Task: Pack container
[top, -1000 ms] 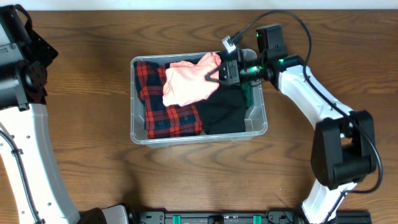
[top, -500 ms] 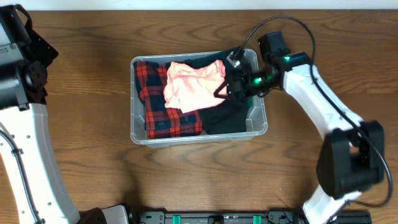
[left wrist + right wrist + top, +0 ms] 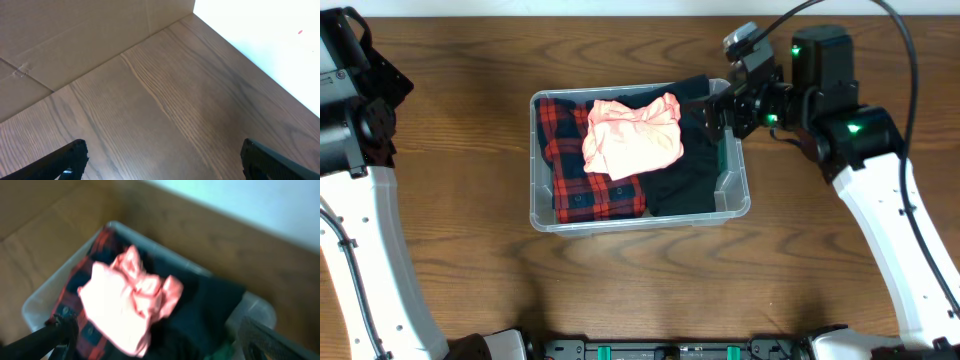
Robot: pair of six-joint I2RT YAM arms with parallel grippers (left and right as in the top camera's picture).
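The container (image 3: 638, 222), a clear plastic bin, stands mid-table. In it lie a red plaid garment (image 3: 575, 180) on the left, a black garment (image 3: 685, 175) on the right and a pink garment (image 3: 632, 135) crumpled on top. My right gripper (image 3: 715, 112) hangs open over the bin's right end, apart from the pink cloth. The right wrist view looks down on the pink garment (image 3: 127, 300) and the container's wall (image 3: 42, 295), with the right gripper (image 3: 160, 345) spread wide and holding nothing. My left gripper (image 3: 162, 162) is open over bare wood, far from the bin.
My left arm (image 3: 360, 200) stands along the table's left edge. A black rail (image 3: 660, 350) runs along the front edge. Something green (image 3: 720, 155) shows inside the bin's right wall. A cardboard panel (image 3: 75, 35) and a white wall (image 3: 260, 35) border the table beyond the left gripper.
My right gripper has opened and let go of the pink garment, then lifted and drawn back to the right. The pink garment now lies on the pile. The left arm has not moved.
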